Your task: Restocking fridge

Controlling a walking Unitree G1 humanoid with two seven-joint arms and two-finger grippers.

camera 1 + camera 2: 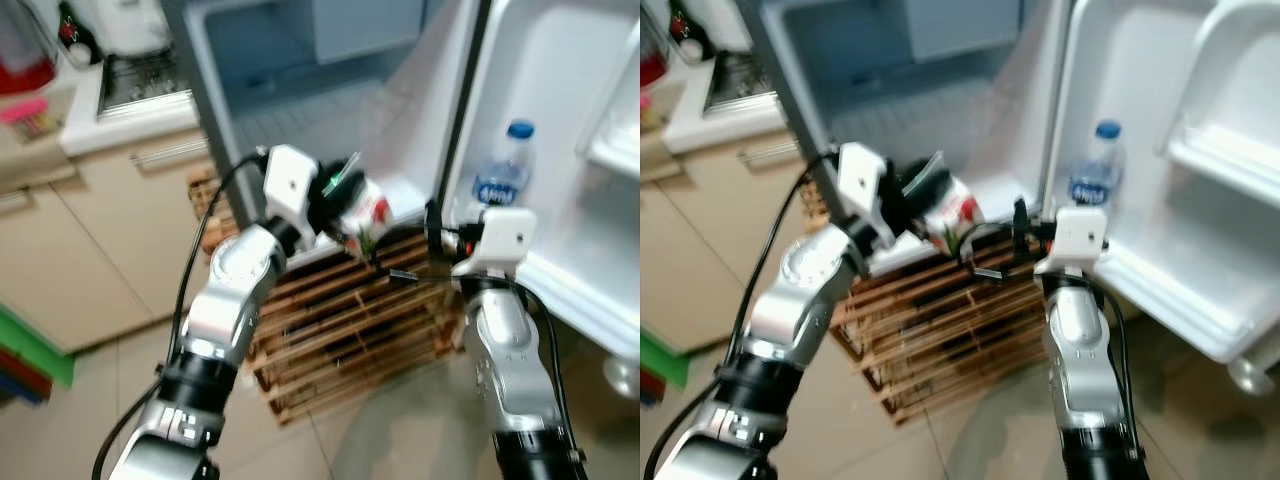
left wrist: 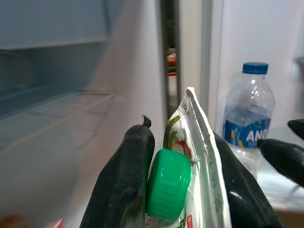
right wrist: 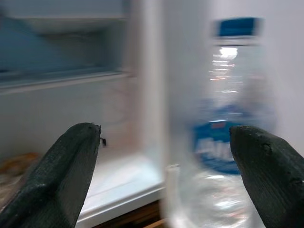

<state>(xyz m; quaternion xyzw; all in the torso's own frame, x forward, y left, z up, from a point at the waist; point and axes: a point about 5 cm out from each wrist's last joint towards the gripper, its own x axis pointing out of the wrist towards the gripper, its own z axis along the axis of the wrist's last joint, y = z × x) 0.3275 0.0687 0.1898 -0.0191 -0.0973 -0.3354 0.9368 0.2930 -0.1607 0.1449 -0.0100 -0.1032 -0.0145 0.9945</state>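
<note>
The open fridge (image 1: pixel 330 120) stands before me, its pale inner shelf bare at the front, and its door (image 1: pixel 560 130) is swung wide on my right with a door shelf along the bottom. Below the fridge, on the floor, sits a slatted wooden crate (image 1: pixel 350 330), and off to my left runs the kitchen counter (image 1: pixel 90 130) above cream cupboards. I judge I am in the middle of carrying one item in: my left fingers (image 2: pixel 168 190) are clamped on a small white carton (image 2: pixel 199 156) with red-and-green print and a green screw cap (image 2: pixel 168 190), one finger on the cap side and the other against the carton's far face. The carton is held up in the air just in front of the fridge's lower edge, above the crate, not yet on any shelf. A water bottle (image 1: pixel 503 175) with a blue cap and blue label already stands upright in the door shelf. My right fingers (image 3: pixel 166 166) are spread wide and hold nothing, pointed at that bottle from just beside it, without touching it as far as I can tell. Next, I think, I need to reach the carton forward over the fridge lip, keep it upright, and set it down on the shelf or beside the bottle before opening my left fingers.
</note>
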